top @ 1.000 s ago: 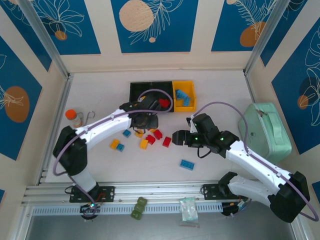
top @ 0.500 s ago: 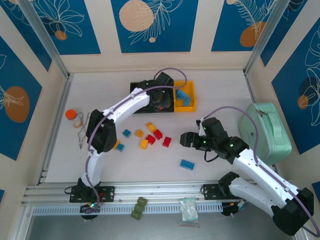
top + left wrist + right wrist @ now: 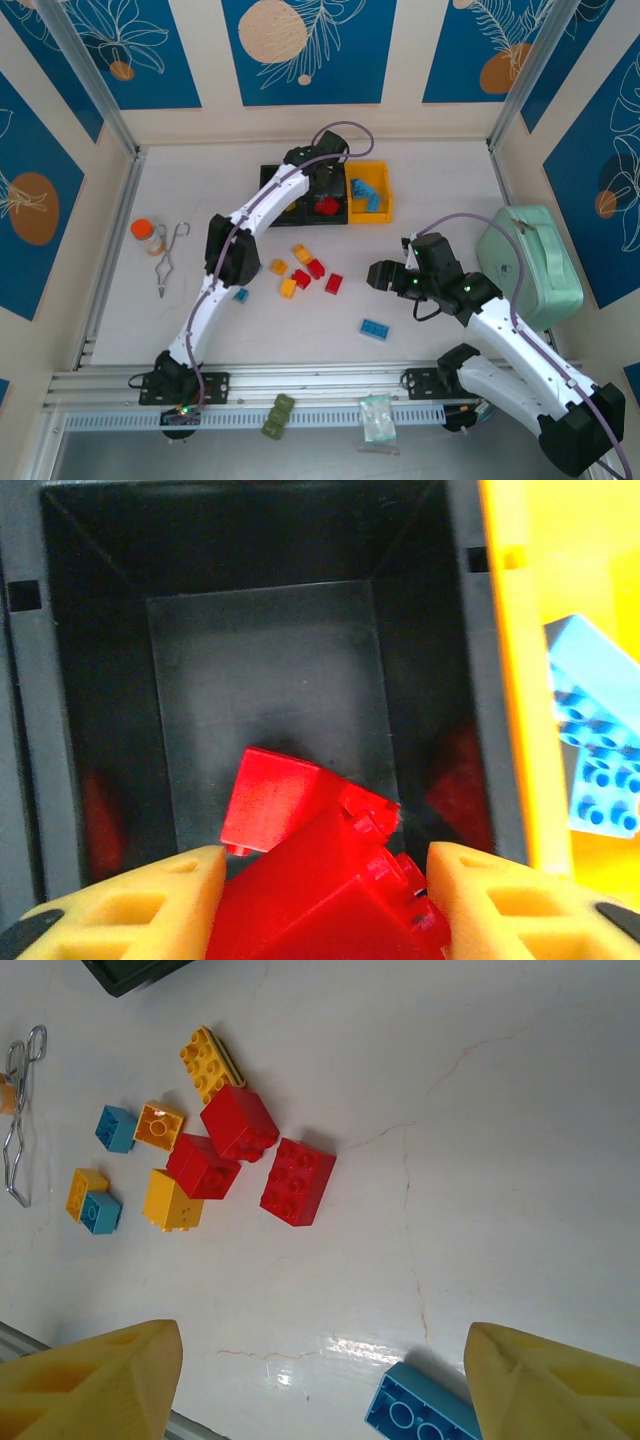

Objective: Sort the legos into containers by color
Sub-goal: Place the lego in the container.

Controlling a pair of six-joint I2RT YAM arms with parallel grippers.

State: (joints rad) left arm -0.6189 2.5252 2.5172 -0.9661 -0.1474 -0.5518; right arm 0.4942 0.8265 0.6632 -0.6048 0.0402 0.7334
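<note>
red plastic fills the gap between the fingers of the left gripper [image 3: 325,870]. it is a red lego [image 3: 335,905], tilted, its sides meeting both yellow pads, so the jaws are closed on it at about the brick's width. it hangs over the middle black bin [image 3: 95,730] of the containers [image 3: 268,174], three bins joined in a row. a second red lego [image 3: 285,800] lies on that bin's floor just under it. the yellow bin [image 3: 510,680], at the right end of the containers, holds light blue legos [image 3: 600,770].

the right gripper [image 3: 325,1360] is spread wide with nothing between its fingers. it hovers over the table [image 3: 500,1110] on the near side of the containers, well apart from them and a little past their right end.

loose legos [image 3: 305,270] lie in a cluster on the near side of the containers: three red, some yellow-orange, a few small blue, several touching. a single light blue lego [image 3: 415,1415] lies farther from the containers than the cluster, near the right gripper.
</note>
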